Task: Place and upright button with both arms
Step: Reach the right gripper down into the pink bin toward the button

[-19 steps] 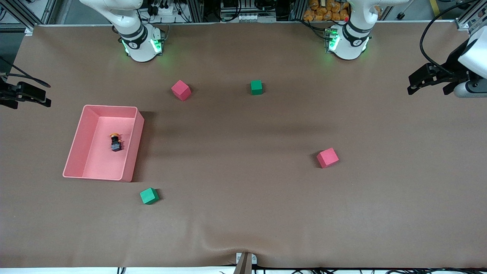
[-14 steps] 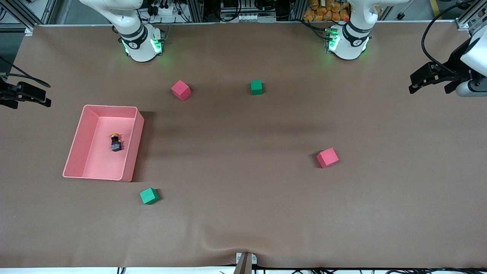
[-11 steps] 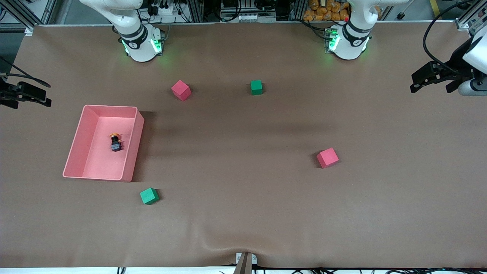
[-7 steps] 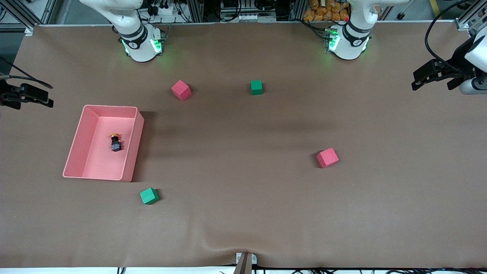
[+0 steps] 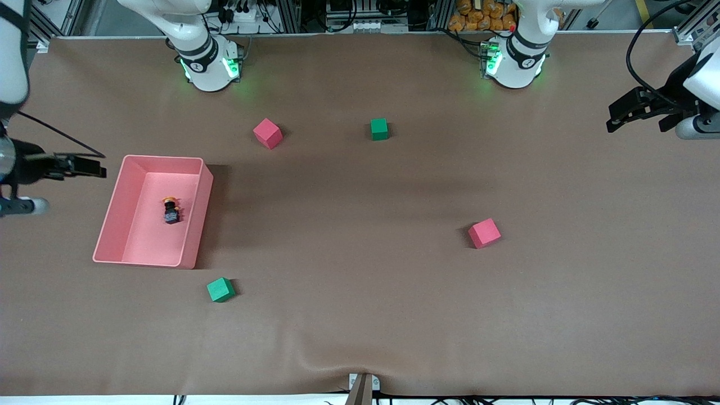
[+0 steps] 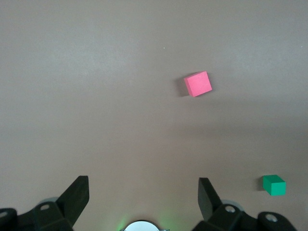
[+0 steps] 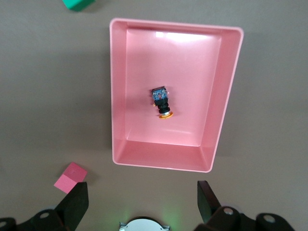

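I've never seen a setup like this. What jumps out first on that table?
A pink tray at the right arm's end of the brown table, with a tiny orange-capped button lying on its side in it. The right gripper hangs open beside the tray; the left gripper waits open over the left arm's end.

The right gripper (image 5: 84, 167) is showing side-on in the front view, its wrist running off that picture's edge. The left gripper (image 5: 633, 115) is also sitting at an edge, its arm cropped. In the right wrist view, a green cube (image 7: 78, 4) is getting clipped.
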Tool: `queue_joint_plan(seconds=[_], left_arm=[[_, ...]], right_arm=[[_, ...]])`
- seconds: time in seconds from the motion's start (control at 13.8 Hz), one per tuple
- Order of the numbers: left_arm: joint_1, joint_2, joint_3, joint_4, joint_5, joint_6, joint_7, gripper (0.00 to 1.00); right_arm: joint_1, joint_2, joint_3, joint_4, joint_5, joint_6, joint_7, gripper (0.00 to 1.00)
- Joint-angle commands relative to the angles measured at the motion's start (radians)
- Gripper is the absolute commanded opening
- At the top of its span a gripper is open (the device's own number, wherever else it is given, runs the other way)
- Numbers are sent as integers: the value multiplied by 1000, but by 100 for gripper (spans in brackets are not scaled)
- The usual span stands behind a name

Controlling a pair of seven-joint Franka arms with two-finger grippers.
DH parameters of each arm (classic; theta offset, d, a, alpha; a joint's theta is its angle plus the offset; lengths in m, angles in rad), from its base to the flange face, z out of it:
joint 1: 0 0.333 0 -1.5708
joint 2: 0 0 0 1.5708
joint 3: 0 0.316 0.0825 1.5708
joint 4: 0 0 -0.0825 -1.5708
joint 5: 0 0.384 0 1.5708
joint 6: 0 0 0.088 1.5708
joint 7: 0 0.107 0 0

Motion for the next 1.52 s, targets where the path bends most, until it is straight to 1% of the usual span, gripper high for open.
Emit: queue_joint_plan(seconds=[0.0,0.15,0.22,0.44,0.87,1.09,1.23,1.45], left_arm=[[6,-11,1,2,0,-12,11,100],[7,-12,4,2,0,-11,14,100],[9,-14,6,5,0,-9,16,100],[18,-14,-2,8,-1,-3,16,100],[20,-14,-4,5,0,5,16,100],[18,-5,-5,5,0,8,16,100],[17,3,-5,5,0,11,16,100],[17,-2,-7,7,2,8,14,100]], right_arm=[[-14,36,8,-78,12,66,-4,100],[-12,62,8,-129,12,130,-4,100],[-9,81,8,-141,12,140,-4,100],[-6,158,8,-141,10,173,-22,100],[-6,267,8,-163,6,271,-45,100],[-6,290,6,-199,4,333,-67,100],[-8,295,-6,-235,4,370,-97,100],[-12,293,-18,-270,4,368,-128,100]])
